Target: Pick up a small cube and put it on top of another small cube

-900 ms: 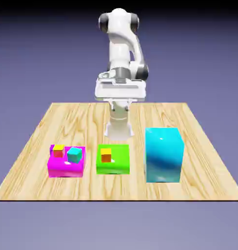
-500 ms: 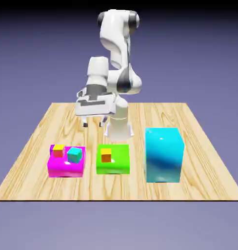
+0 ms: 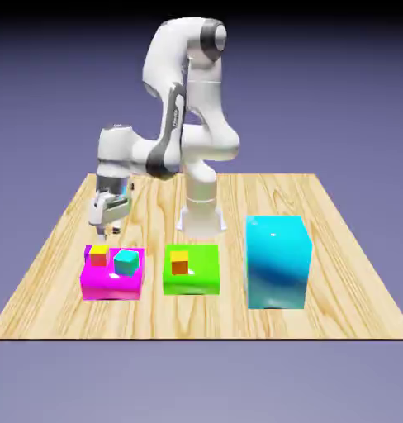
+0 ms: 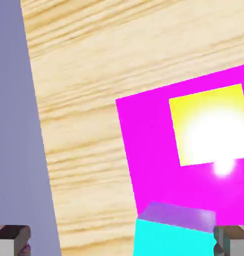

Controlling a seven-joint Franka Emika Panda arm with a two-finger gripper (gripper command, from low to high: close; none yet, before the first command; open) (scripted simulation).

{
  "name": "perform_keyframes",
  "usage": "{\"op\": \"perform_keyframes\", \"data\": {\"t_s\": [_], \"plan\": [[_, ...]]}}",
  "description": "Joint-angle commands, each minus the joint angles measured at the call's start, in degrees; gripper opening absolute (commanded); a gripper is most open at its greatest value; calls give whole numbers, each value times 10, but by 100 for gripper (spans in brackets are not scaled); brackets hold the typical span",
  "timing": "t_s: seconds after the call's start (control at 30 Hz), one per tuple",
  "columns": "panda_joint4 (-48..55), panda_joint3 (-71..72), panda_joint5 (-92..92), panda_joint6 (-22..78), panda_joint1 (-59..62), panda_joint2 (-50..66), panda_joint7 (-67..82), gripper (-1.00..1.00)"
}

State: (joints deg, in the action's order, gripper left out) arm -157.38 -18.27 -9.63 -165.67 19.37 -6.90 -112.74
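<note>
A magenta block near the table's front carries a red-and-yellow small cube and a teal small cube. In the hand view the yellow top lies at the upper right on the magenta block, and the teal cube sits at the bottom edge. A violet strip borders the teal cube; I cannot tell whether it is the purple small cube. My gripper hangs open and empty just above and behind the block's left end. Its fingertips stand wide apart.
A green block with an orange small cube stands in the middle. A tall cyan block stands at the exterior view's right. The table's edge and backdrop fill the hand view's left side.
The arm has swung from the table's middle toward the exterior view's left and lowered the hand toward the magenta block. The jaws stay open. No cube has moved.
</note>
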Motion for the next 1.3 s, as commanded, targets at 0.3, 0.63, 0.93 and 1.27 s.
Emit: {"op": "perform_keyframes", "data": {"t_s": [0.3, 0.63, 0.93, 1.27], "plan": [[13, -65, -34, 30, 71, 91, -249, 0], [37, -10, -132, -1, 167, 195, -295, 0], [51, 49, -192, -33, 214, 241, -249, -100], [47, -79, -27, 55, 118, 117, -317, -100]]}}
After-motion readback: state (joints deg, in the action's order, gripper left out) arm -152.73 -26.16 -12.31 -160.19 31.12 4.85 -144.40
